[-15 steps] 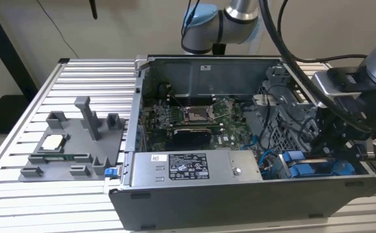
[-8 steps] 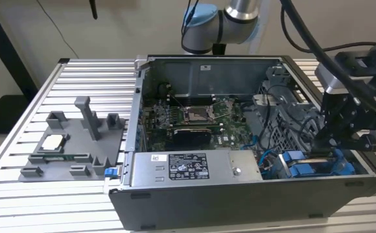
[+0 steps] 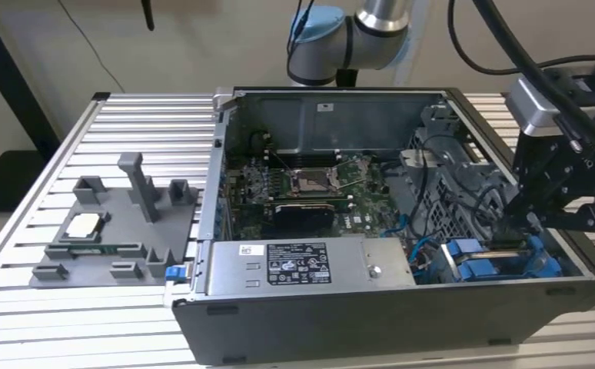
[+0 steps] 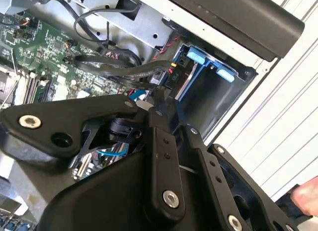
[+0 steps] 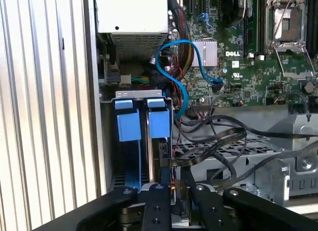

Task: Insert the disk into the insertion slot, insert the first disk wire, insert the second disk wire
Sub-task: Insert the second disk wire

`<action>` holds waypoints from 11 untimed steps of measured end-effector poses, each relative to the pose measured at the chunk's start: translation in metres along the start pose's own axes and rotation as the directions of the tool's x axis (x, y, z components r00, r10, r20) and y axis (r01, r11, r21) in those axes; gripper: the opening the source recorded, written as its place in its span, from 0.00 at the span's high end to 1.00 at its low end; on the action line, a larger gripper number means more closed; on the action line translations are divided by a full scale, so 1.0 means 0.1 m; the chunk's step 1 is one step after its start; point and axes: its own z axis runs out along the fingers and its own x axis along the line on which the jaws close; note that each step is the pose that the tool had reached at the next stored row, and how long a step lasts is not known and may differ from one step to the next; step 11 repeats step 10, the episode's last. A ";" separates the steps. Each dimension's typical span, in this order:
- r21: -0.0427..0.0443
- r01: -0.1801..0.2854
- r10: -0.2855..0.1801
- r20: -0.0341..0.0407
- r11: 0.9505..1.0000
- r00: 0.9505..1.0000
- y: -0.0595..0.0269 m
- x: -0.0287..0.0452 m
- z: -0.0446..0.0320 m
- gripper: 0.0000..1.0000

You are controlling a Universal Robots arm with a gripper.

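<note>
With its fingers closed on a black wire plug (image 5: 166,164) at the drive cage (image 5: 141,98), the gripper (image 5: 171,184) reaches into the computer case (image 3: 380,323); disk (image 5: 160,146) seated upright in the cage between blue tabs (image 5: 129,125), apparently for connecting.

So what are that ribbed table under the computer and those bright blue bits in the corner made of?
The table looks like bare aluminium: pale silver, matte, with long straight ribs like extruded profiles. The blue tabs at the insertion slot look like moulded plastic: uniform saturated colour, smooth with a soft sheen. The slot's walls look like dull grey sheet metal.
</note>
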 end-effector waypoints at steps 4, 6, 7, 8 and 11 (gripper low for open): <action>0.000 0.000 0.000 0.000 1.000 1.000 -0.001 -0.003 -0.019 0.76; 0.000 0.000 0.000 0.000 1.000 1.000 -0.001 -0.004 -0.023 0.76; 0.000 0.000 0.000 0.000 1.000 1.000 -0.001 -0.004 -0.026 0.76; 0.000 0.000 0.000 0.000 1.000 1.000 -0.001 -0.004 -0.028 0.76; 0.000 0.000 0.000 0.000 1.000 1.000 -0.001 -0.004 -0.028 0.76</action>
